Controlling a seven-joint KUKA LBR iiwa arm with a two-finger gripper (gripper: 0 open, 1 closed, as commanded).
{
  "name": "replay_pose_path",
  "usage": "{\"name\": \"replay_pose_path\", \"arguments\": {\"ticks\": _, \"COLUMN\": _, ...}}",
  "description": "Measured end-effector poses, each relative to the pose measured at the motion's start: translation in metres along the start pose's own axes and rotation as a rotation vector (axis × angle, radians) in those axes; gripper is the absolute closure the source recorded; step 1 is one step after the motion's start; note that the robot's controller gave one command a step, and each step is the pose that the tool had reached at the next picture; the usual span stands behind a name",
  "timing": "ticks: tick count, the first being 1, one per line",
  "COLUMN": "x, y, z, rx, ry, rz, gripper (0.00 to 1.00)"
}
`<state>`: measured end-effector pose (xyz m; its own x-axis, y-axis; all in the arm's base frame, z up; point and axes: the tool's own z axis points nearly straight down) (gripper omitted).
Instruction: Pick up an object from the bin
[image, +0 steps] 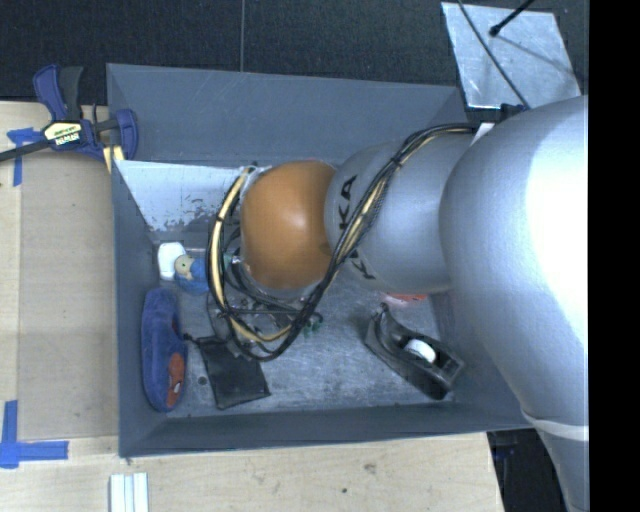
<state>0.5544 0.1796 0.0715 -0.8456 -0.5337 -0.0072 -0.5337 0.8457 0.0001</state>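
**Position.** The arm (480, 220) comes in from the right and bends down into the bin (300, 100). Its orange cover (285, 225) sits over the left-centre of the floor. The gripper (238, 318) hangs beneath that cover, behind a loop of cables (225, 215). From where I stand I cannot tell whether it is apart or together, and nothing can be seen held in it.

**Nearest things.**
- A flat black piece (238, 380) lies on the floor just in front of the gripper, towards the near wall. It is the likeliest pick.
- A long blue soft thing (158, 340) with an orange patch lies along the left wall.
- A small white and blue thing (180, 265) sits near the back left corner.
- A black tape dispenser (415, 355) lies well apart on the right.

**Risks, in my judgement.**
1. The black piece lies flat against the metal. A downward closure may find no edge, slide off it and come up empty.
2. The cables hang low around the gripper. They could snag on the blue thing or drag the white one if the arm shifts left.
3. The left wall and the blue thing are near. A sideways correction could push the blue thing against the wall, or wedge it there.
4. The cover hides the contact point, so a failed or partial grip may not show until the arm lifts. This point is tentative, because the dark hardware and the black piece are hard to tell apart here.
5. The broad arm passes close above the dispenser, and a low retreat could knock it.
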Motion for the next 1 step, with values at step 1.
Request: {"name": "replay_pose_path", "arguments": {"ticks": 1, "x": 0.0235, "y": 0.0244, "z": -0.1417, "rx": 0.002, "ry": -0.004, "rz": 0.032, "gripper": 1.0}}
